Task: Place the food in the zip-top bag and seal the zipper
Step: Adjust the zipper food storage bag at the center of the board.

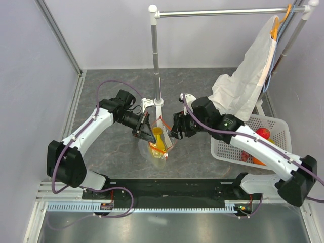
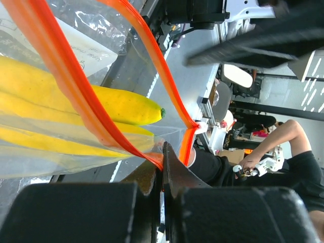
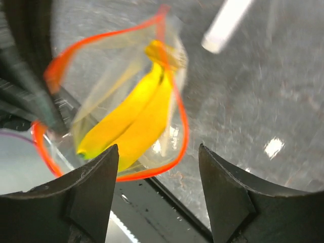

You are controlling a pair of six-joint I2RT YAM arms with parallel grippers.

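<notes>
Mid-frame in the top view, the small clear plastic zip-top bag (image 1: 162, 149) holds the yellow banana (image 1: 157, 135), its red zipper strip (image 2: 66, 81) pinched tight in the left hand (image 1: 147, 132). The right hand (image 1: 177, 130), just right of the bag's mouth, gapes wide, holding nothing.

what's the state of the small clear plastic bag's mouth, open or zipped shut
Open: the red zipper strip of the small clear plastic bag spreads in a wide loop, with the yellow banana inside.
</notes>
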